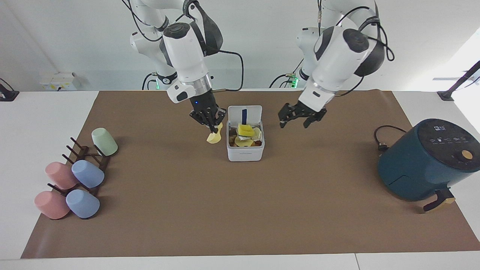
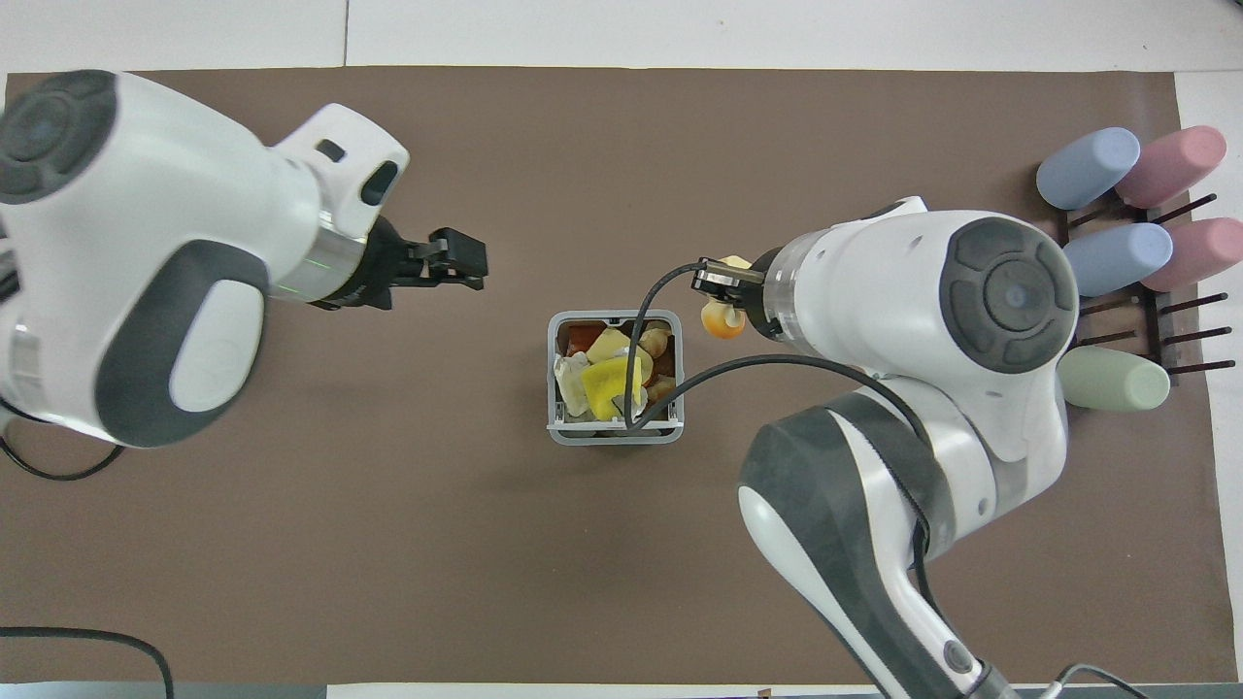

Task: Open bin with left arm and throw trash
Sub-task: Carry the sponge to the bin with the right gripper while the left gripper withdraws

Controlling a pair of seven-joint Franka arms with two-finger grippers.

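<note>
The white bin (image 1: 245, 154) stands mid-table with its lid (image 1: 252, 112) upright and open. It is full of scraps, with the bright yellow sponge piece (image 1: 245, 130) and the white paper wad (image 1: 257, 133) on top. The bin (image 2: 615, 434) also shows in the overhead view. My right gripper (image 1: 212, 126) is shut on the pale yellow block (image 1: 214, 138) and holds it in the air right beside the bin, toward the right arm's end. My left gripper (image 1: 298, 119) is open and empty, raised over the mat toward the left arm's end. Both grippers, left (image 2: 468, 264) and right (image 2: 714, 282), show in the overhead view.
A dark teal air fryer (image 1: 427, 161) with its cable (image 1: 383, 138) stands at the left arm's end. Several pastel cups (image 1: 75, 176) lie on a dark rack at the right arm's end; the cups (image 2: 1117, 243) also show in the overhead view.
</note>
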